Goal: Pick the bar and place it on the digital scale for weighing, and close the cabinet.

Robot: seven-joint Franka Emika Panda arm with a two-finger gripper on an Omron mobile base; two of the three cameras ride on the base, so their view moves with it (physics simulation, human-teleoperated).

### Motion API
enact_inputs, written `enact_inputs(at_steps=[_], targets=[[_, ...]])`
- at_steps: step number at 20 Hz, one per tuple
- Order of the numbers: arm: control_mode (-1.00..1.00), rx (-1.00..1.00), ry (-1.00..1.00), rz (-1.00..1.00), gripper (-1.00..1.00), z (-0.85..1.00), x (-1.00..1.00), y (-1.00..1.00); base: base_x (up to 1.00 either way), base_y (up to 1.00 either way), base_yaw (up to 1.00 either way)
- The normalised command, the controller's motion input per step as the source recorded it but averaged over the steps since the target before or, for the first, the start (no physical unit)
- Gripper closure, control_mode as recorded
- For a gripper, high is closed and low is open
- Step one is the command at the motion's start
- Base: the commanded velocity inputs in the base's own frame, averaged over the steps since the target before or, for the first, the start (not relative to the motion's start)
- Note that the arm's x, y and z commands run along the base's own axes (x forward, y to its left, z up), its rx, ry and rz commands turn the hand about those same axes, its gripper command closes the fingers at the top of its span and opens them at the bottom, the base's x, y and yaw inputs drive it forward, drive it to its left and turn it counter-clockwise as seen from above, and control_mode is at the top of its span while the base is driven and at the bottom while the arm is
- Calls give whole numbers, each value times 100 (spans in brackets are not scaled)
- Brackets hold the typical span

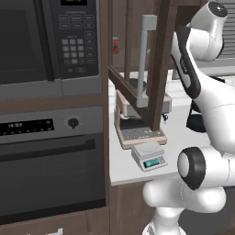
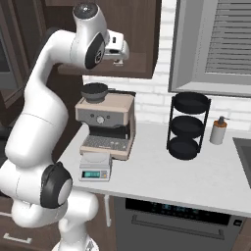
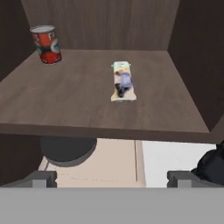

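The bar (image 3: 123,82) lies flat on the cabinet's wooden shelf (image 3: 78,105), lengthwise away from me, a little right of the middle. My gripper (image 3: 111,179) is open, in front of and below the shelf edge, with its fingertips (image 3: 41,178) wide apart and nothing between them. My hand (image 2: 115,49) hovers at the cabinet (image 2: 135,39) opening. The cabinet door (image 1: 158,59) with its grey bar handle (image 1: 145,55) stands open, swung out over the counter. The digital scale (image 1: 149,156) (image 2: 95,166) sits bare on the counter's front edge, display lit.
A red can (image 3: 46,43) stands at the shelf's back left. The espresso machine (image 2: 105,122) sits under the cabinet, behind the scale. A black three-tier rack (image 2: 188,125) and a soap bottle (image 2: 218,130) stand to the right. Microwave (image 1: 46,41) and oven (image 1: 50,160) fill the left.
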Motion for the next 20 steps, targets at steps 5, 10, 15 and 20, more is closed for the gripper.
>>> enact_inputs(at_steps=[5,10,15,20], targets=[[-100,0,0,0,-100,-17,40,0,0,0,0],[-100,0,7,0,-100,0,47,0,0,0,0],[-100,0,0,0,-100,0,42,0,0,0,0],[-100,0,0,0,-100,0,30,0,0,0,0]])
